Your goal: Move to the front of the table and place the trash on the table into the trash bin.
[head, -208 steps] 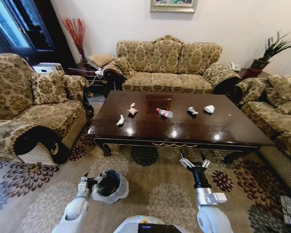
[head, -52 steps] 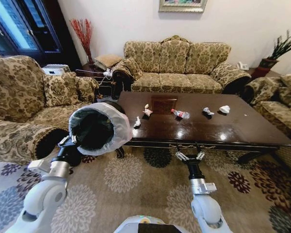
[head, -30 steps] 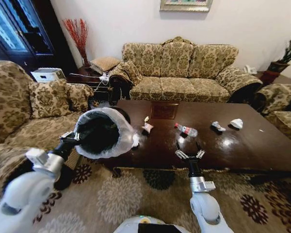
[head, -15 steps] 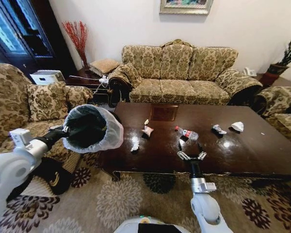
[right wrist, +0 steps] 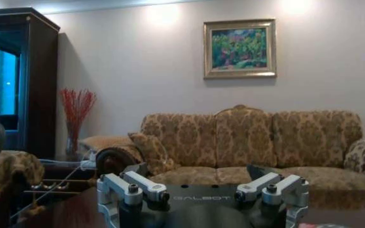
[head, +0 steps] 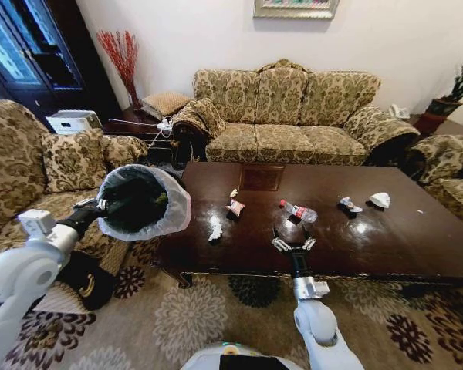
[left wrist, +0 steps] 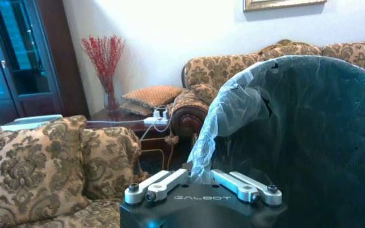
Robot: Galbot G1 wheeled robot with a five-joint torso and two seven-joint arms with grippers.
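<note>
Bin (head: 141, 202) held up in the air off the table's (head: 386, 247) left end, tilted, mouth facing the camera and slightly right, long axis slanted. Black inside, whitish translucent liner folded over the rim. Left gripper (left wrist: 201, 183) clamped on the bin's rim edge with liner bunched between the fingers.

Right gripper (head: 293, 244) over the table's front edge, fingers spread wide, holding nothing, touching nothing, pointing toward the sofa (head: 285, 108).

Trash on the glossy dark table: bottle (head: 298, 211) lying flat near centre, red cap toward the left, long axis slanting down to the right, just beyond the right gripper. White wad (head: 215, 229) left of it near the front, tan wad (head: 234, 205) behind that. Two more wads (head: 348, 204) (head: 380, 200) to the right, close together.
</note>
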